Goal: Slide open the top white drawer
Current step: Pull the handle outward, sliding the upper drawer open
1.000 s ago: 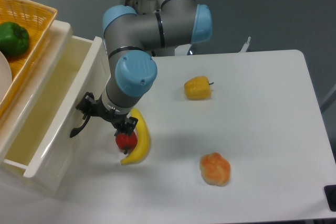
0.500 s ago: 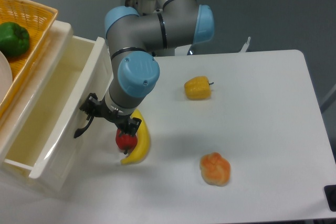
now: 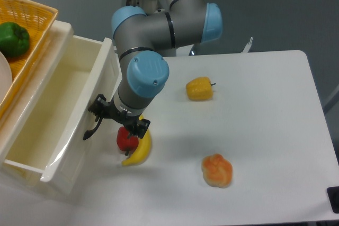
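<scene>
The top white drawer (image 3: 101,75) stands pulled well out of the cream-white cabinet at the left, and its deep tray looks empty. Its curved black handle (image 3: 90,131) hangs on the flat front, facing the table. My gripper (image 3: 110,116) is pressed against that front at the handle's upper end and is open. The blue wrist leaves the black fingers in view. The lower drawer is hidden beneath the open one.
A yellow wicker basket (image 3: 33,20) on the cabinet holds a green pepper (image 3: 13,38). Under my wrist lie a banana (image 3: 140,150) and a red fruit (image 3: 124,138). On the white table (image 3: 265,104) sit a yellow pepper (image 3: 199,88) and an orange pastry (image 3: 217,170).
The drawer has slid further out to the right, and my gripper has moved right with its handle. The fruit on the table has not moved.
</scene>
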### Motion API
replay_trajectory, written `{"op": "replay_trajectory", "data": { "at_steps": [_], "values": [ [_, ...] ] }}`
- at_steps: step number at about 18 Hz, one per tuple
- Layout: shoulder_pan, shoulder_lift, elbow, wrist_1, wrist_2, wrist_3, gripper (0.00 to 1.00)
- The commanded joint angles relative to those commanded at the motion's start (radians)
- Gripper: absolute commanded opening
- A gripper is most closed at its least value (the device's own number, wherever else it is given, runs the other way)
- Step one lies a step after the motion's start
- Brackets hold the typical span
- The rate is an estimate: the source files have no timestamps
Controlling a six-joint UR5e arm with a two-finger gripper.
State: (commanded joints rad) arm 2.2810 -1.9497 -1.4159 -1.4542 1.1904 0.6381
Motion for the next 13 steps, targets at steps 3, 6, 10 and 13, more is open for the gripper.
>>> {"op": "replay_trajectory", "data": {
  "at_steps": [3,6,10,13],
  "values": [
    [0.014,0.000,0.000,-0.003,0.000,0.034,1.00],
    [0.020,-0.002,0.000,0.000,0.000,0.038,1.00],
    [0.029,-0.011,0.009,-0.002,0.018,0.044,1.00],
    [0.040,-0.011,0.011,-0.002,0.018,0.057,1.00]
  ]
}}
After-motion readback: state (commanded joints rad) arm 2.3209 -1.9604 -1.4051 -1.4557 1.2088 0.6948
